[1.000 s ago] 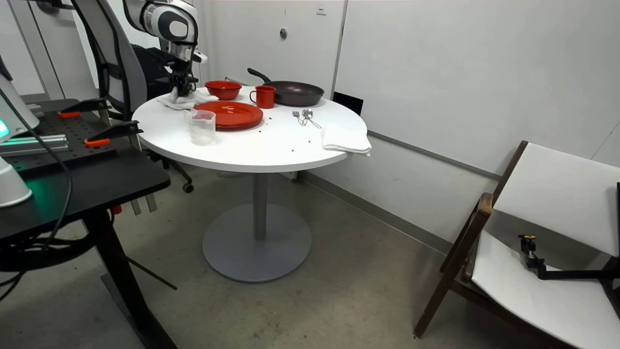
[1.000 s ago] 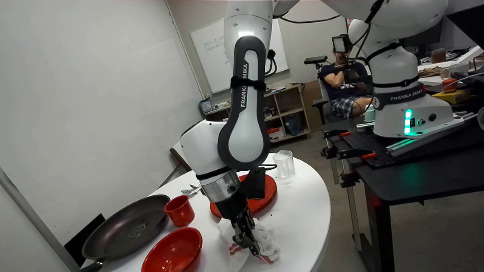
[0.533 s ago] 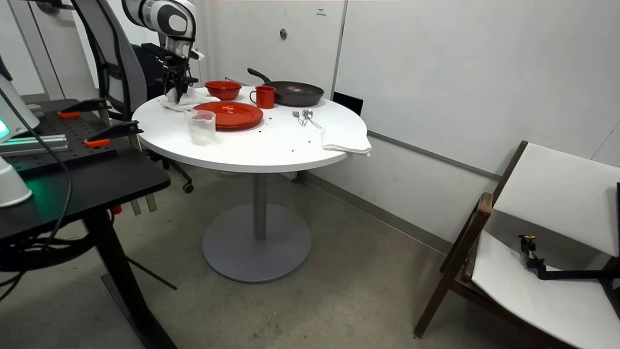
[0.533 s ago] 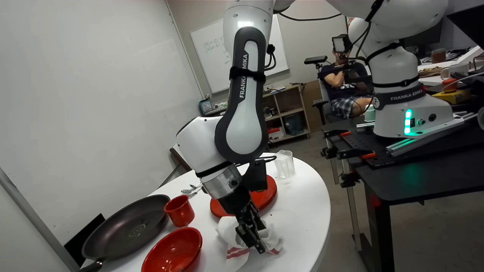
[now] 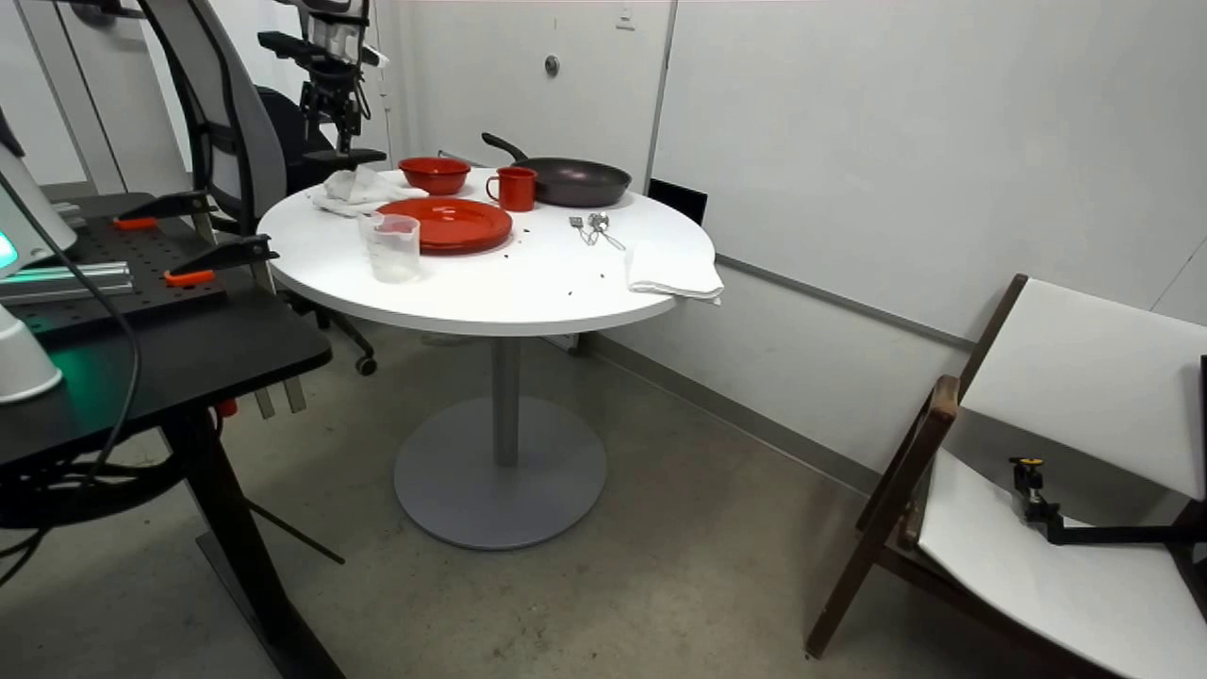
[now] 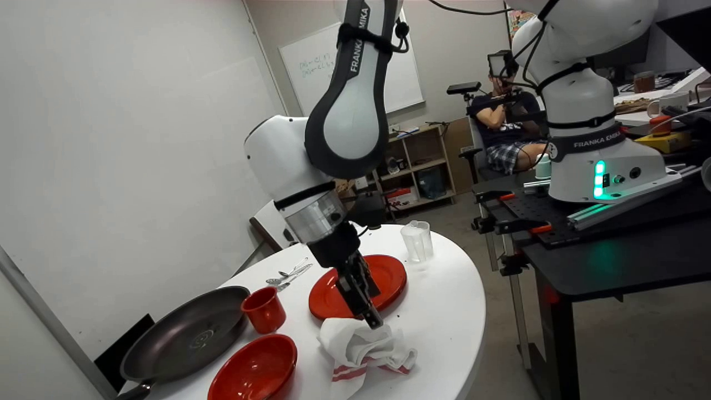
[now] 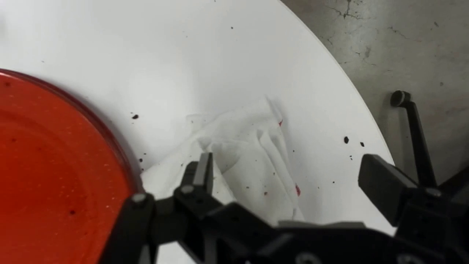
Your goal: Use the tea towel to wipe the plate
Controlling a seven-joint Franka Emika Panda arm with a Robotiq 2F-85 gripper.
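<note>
A crumpled white tea towel with red stripes (image 6: 355,347) lies on the round table right beside the red plate (image 6: 391,275). Its folds fill the middle of the wrist view, where dark specks dot the towel (image 7: 249,172) and the table around it. At left in that view, the plate (image 7: 55,165) carries a few small specks too. My gripper (image 7: 287,157) hangs above the towel, its jaws wide apart with nothing between them. In an exterior view, a visible gap separates the gripper (image 5: 330,141) from the towel (image 5: 363,189) below.
A red bowl (image 6: 255,369), a red mug (image 6: 264,310) and a dark frying pan (image 6: 189,333) stand near the plate. A clear plastic cup (image 5: 392,250) sits close to its rim. Metal utensils (image 5: 596,226) and a folded white cloth (image 5: 671,272) lie further along the table.
The gripper has opened, let go of the tea towel and risen clear of it. The towel stays crumpled on the table; the plate has not moved.
</note>
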